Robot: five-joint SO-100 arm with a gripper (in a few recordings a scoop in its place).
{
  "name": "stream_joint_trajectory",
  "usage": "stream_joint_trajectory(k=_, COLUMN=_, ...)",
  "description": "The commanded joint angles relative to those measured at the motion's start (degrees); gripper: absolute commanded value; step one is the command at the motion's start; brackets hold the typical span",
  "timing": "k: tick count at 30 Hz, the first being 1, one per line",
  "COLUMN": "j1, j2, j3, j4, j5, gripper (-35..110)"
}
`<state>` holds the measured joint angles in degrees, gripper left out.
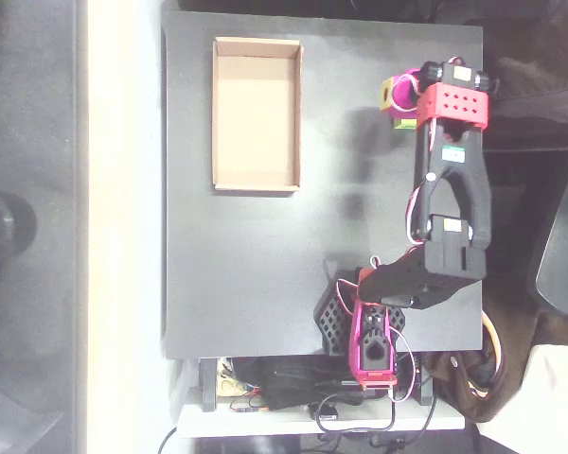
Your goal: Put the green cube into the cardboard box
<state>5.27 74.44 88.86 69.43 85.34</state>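
1. Overhead view, nearest the camera: the arm stood highest. Its black and magenta links ran from the base at the table's lower edge up the right side of the picture.
2. The table was a black matte slab, the biggest thing in frame, mostly bare across its middle and lower left.
3. The cardboard box sat flat in the table's upper left, long side running up-down in the picture, open top, tan floor visible with nothing on it.
4. The wrist block was red-magenta with a dotted face and pointed left in the picture, near the table's upper right.
5. The gripper sat just left of that block, with a magenta ring and a yellow-green patch at its tip.
6. The green cube showed only as a lime sliver right under the gripper tip, touching or nearly so, and well apart from the box.
7. Finger state: I couldn't tell. The tip overlapped the cube from above, so I saw neither the gap nor any grip.
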Motion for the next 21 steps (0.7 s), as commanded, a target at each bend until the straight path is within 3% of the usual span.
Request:
stream_joint_trajectory(k=1, j1=0.44, j2=2.11, j3=1.49, j4=0.0, j5=0.26, gripper=37)
stream_joint_trajectory(k=21, j1=3.25, j2=-1.32, j3=0.7, j4=-0.09, j5=0.18, gripper=38)
